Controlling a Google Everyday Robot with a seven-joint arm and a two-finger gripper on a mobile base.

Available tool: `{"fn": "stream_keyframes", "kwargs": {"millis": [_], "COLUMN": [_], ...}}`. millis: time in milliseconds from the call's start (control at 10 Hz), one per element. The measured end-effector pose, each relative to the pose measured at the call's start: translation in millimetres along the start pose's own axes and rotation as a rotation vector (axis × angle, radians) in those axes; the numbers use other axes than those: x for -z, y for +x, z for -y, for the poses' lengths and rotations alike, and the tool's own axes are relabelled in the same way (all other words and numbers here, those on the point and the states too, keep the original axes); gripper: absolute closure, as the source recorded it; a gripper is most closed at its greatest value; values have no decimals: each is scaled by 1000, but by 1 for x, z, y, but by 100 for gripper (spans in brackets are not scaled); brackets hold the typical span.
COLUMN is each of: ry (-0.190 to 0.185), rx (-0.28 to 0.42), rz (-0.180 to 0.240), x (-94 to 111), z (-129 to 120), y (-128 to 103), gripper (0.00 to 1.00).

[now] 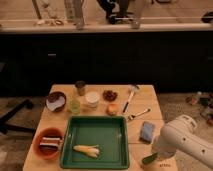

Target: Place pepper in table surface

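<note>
The dark green pepper (148, 159) shows at the tip of my white arm, low over the front right corner of the wooden table surface (145, 145). My gripper (152, 157) is at that corner, mostly hidden behind the arm's wrist. Only a short green end of the pepper is visible; I cannot tell whether it rests on the wood or is held just above it. The pale yellow banana-like piece (87, 149) lies inside the green tray (95, 141).
A blue sponge (147, 131) lies just behind the arm. At the back stand a dark bowl (55, 101), a small cup (80, 87), a white container (91, 99), a green cup (74, 106), a brush (129, 96) and a fork (137, 114). An orange bowl (48, 142) sits front left.
</note>
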Motion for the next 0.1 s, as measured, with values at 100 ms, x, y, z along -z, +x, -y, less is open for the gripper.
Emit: {"fn": "stream_keyframes", "kwargs": {"millis": [100], "ry": [0], "rx": [0], "rz": [0], "x": [0], "z": [0], "y": [0], "gripper": [35]}}
